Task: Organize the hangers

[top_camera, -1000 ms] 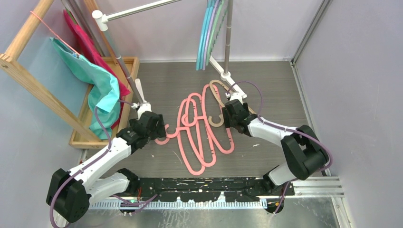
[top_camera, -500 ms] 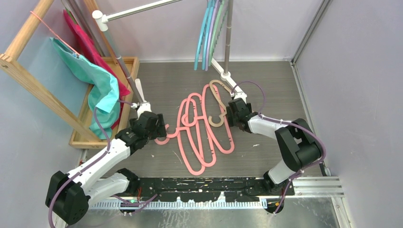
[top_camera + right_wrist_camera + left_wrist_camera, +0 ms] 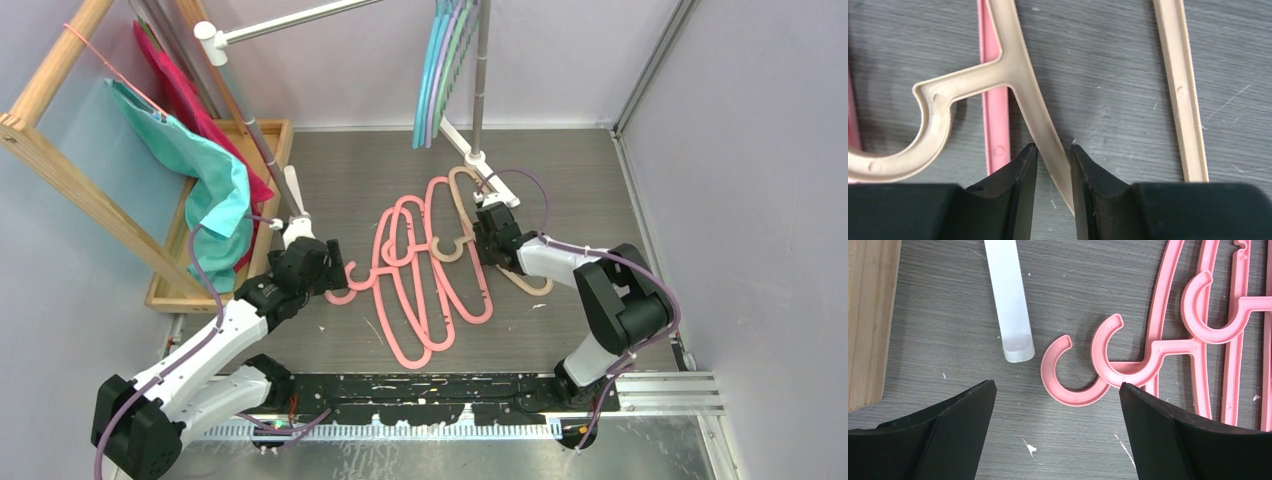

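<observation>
In the middle of the top view, several pink hangers lay flat on the grey surface, overlapping one another. Just at their right side lay a beige hanger, also flat. The right tool was low over it, and its two jaws were pressed against one sloping arm of this hanger, one jaw on each side, pinching it just below the neck of the hook. The left tool stood at the left end of the pink group with its jaws spread wide. Two pink hooks showed in the gap between them, and I saw no contact with the plastic. A white bar ended near these hooks. At the top centre, some teal, lavender and green hangers hung close together. In the upper left leaned a wooden rack with a teal cloth.
</observation>
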Motion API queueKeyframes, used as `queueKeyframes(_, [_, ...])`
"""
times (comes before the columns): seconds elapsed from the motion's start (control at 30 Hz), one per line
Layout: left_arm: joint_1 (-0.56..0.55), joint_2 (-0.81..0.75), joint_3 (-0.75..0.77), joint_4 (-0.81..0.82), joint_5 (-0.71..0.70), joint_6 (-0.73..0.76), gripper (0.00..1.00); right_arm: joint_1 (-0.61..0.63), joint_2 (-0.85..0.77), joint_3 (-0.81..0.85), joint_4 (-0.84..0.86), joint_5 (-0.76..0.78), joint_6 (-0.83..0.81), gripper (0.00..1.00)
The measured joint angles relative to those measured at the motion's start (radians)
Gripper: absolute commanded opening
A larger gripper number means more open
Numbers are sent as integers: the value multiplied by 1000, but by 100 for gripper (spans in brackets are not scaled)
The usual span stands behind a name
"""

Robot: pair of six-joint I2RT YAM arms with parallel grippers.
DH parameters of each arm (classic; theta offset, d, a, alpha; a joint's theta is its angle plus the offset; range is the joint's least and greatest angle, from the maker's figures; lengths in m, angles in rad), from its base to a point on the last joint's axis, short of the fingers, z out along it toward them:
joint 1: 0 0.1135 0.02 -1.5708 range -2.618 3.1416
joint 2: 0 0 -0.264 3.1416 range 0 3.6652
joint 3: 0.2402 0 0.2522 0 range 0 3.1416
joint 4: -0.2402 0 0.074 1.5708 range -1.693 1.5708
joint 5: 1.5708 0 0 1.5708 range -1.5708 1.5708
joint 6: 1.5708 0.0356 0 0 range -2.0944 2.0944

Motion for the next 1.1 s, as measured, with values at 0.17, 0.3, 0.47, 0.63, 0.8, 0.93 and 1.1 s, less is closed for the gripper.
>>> queueKeyframes(0.17, [0, -11, -3, -14, -6, -3, 98, -1, -61, -40, 9, -109, 26, 1])
queueKeyframes(0.3, [0, -9, -3, -17, -8, -5, 98, -1, -130, -57, 8, -233, 70, 1])
queueKeyframes(0.47, [0, -2, -3, -20, -15, -8, 98, 2, -271, -70, 9, -370, 143, 1])
queueKeyframes(0.63, [0, 8, -7, -19, -17, -21, 98, 6, -406, -72, 44, -487, 236, 1])
queueKeyframes(0.8, [0, 18, -13, -18, -17, -30, 98, 16, -465, -132, 193, -599, 381, 1])
queueKeyframes(0.93, [0, 18, -29, -15, -18, -36, 98, 36, -475, -217, 327, -636, 519, 1])
queueKeyframes(1.1, [0, 18, -46, -12, -18, -53, 98, 121, -461, -270, 491, -628, 678, 1])
